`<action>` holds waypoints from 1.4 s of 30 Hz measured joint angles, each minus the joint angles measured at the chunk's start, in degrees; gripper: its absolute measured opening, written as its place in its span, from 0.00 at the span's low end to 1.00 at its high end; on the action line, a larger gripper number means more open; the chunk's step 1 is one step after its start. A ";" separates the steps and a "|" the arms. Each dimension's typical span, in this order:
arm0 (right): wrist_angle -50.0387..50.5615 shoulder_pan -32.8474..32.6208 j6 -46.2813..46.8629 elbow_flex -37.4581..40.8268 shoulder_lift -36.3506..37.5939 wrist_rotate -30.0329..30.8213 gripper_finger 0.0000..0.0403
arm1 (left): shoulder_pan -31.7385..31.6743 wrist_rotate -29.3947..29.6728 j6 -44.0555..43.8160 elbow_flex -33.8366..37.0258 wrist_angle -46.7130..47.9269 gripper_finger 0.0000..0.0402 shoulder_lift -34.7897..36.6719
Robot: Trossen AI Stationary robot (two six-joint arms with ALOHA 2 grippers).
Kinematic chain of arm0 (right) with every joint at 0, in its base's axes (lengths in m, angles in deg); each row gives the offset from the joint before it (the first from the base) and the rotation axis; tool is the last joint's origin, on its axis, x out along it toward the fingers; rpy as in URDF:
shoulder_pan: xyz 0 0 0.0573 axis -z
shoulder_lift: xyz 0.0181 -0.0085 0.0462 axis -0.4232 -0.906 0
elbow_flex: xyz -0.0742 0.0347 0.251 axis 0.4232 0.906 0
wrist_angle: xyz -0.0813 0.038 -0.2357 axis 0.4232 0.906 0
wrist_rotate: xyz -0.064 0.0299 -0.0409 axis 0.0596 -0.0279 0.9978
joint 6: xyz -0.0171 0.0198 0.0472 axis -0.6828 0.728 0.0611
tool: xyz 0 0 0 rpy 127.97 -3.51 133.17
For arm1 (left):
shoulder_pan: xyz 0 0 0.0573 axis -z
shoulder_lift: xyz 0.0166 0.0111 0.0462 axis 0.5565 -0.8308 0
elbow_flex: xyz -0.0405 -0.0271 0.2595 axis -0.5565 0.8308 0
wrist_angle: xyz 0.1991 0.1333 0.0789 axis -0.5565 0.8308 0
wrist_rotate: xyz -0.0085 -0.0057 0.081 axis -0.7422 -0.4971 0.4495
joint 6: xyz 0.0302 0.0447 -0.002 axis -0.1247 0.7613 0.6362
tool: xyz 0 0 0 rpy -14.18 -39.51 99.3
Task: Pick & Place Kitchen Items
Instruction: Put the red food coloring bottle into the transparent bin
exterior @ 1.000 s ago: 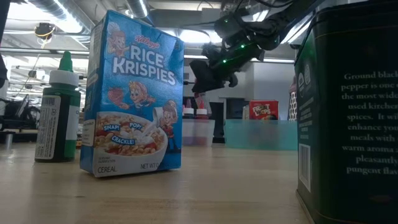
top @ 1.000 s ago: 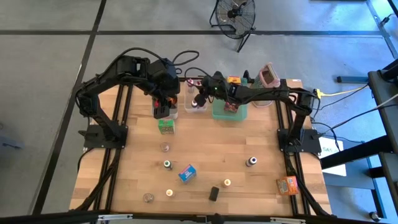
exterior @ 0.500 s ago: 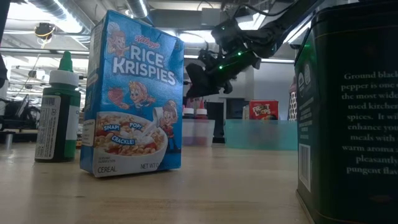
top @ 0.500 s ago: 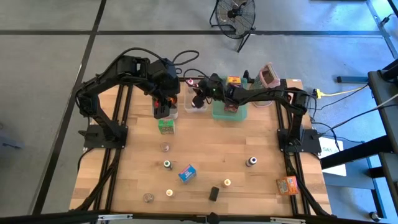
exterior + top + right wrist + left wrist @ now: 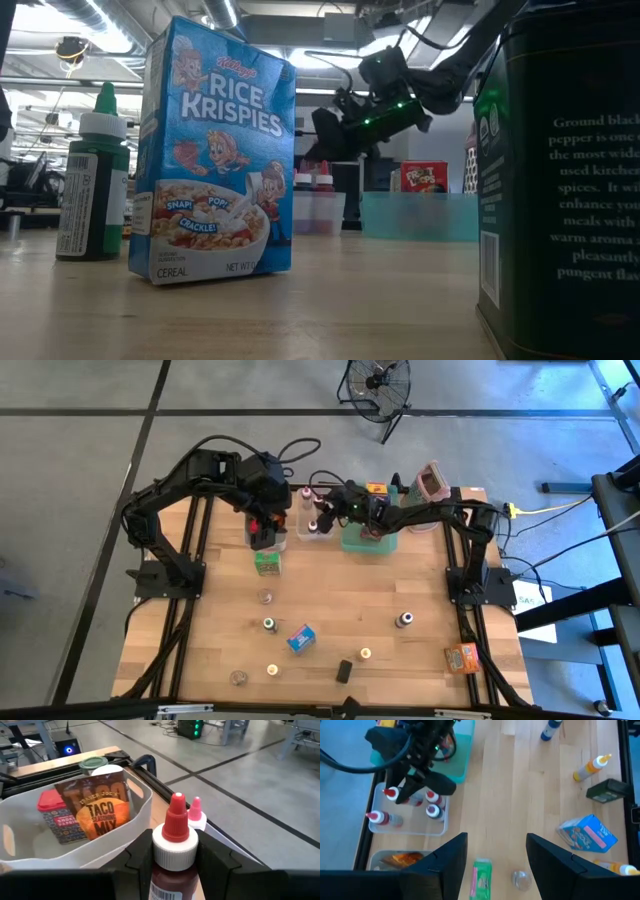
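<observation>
Looking straight down in the high view, the right gripper (image 5: 318, 510) hangs at upper centre of the frame over the clear bottle bin (image 5: 316, 532), with the green tray (image 5: 352, 542) just to its right. The left gripper (image 5: 262, 530) waits a little to the left of it over another clear bin (image 5: 266, 541), its two fingers standing apart with nothing between them. Loose kitchen items lie in the lower half, among them a blue cereal box (image 5: 301, 638).

From the low view, the right gripper (image 5: 328, 135) shows at centre, above the bottle bin (image 5: 318, 212) and clear of its rim.

Through the left wrist view, the right gripper (image 5: 402, 790) sits at upper left over the bin, where more red-capped bottles (image 5: 434, 811) stand or lie.

In the right wrist view, the right gripper's fingers (image 5: 141, 854) are clenched on a red-capped bottle (image 5: 174, 851), held upright, its long axis vertical. A second bin with a taco mix packet (image 5: 102, 807) lies beyond.

The bin lies directly below the bottle, so I judge the next move to be a release by the right arm.
</observation>
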 joint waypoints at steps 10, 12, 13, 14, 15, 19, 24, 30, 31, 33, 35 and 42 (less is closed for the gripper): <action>-1.19 1.81 1.41 0.15 -2.60 -0.14 0.30 | 0.02 0.00 -0.59 0.00 -0.57 0.49 0.00; -2.31 1.82 1.61 0.17 -3.10 -1.04 0.30 | 0.02 0.00 -0.61 0.00 -0.57 0.49 0.00; -3.05 1.74 1.54 0.17 -3.13 -1.23 0.30 | 0.02 0.00 -0.61 0.00 -0.56 0.49 0.00; -3.69 1.58 1.43 0.15 -3.13 -1.23 0.30 | 0.00 0.00 -0.61 0.00 -0.56 0.49 0.00; -4.09 1.49 1.33 0.15 -3.13 -1.24 0.30 | 0.01 0.00 -0.61 0.00 -0.56 0.49 0.00; -3.40 1.54 1.06 0.15 -3.15 -0.56 0.30 | 0.02 0.00 -0.61 0.00 -0.61 0.49 0.00; -4.10 1.72 1.07 0.15 -4.42 -0.38 0.30 | 0.02 0.00 -0.61 0.00 -0.71 0.49 0.00; -4.07 1.69 1.07 0.15 -5.18 -0.38 0.32 | 0.02 0.00 -0.61 0.00 -0.76 0.49 0.00; -4.23 1.69 1.07 0.15 -5.18 -0.38 0.32 | 0.02 0.00 -0.61 0.00 -0.76 0.49 0.00; -4.37 1.69 1.07 0.15 -5.18 -0.38 0.32 | 0.00 0.00 -0.61 0.00 -0.76 0.49 0.00; -4.22 1.69 1.09 0.15 -5.18 -0.38 0.32 | 0.00 0.00 -0.82 0.00 -0.76 0.49 0.00; -3.03 1.69 1.42 0.15 -5.18 -0.35 0.33 | 0.00 0.00 -1.25 0.00 -0.78 0.49 0.00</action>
